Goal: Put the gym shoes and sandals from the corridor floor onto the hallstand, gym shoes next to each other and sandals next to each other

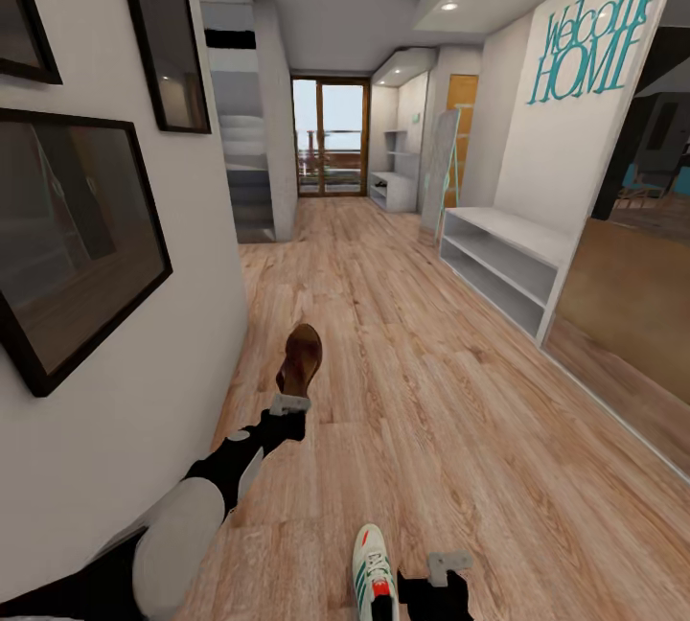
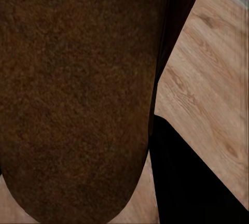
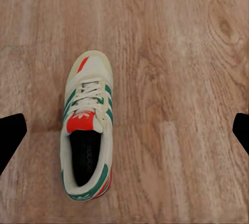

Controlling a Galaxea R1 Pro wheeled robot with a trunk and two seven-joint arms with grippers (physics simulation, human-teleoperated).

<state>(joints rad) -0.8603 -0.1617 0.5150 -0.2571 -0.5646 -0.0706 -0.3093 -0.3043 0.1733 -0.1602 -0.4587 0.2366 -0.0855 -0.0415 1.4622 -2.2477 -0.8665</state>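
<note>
Clearly the left gripper [image 1: 290, 401] pinches a sandal [image 1: 300, 359] by one end, its flat sole standing up beyond the fingers — light and thin, it may swing in the grip. Below the spread right gripper [image 1: 448, 563], a gym shoe [image 3: 87, 126] lies on the corridor floor [image 3: 176, 79] — bulkier, soft-walled, likely best pinched across the heel collar.

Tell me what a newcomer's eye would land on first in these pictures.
Probably the brown sandal held up off the corridor floor in the left gripper, near the left wall. Next, the white gym shoe with green stripes lying on the floor beside the open right gripper. The teal Welcome Home lettering on the right wall also stands out.
</note>
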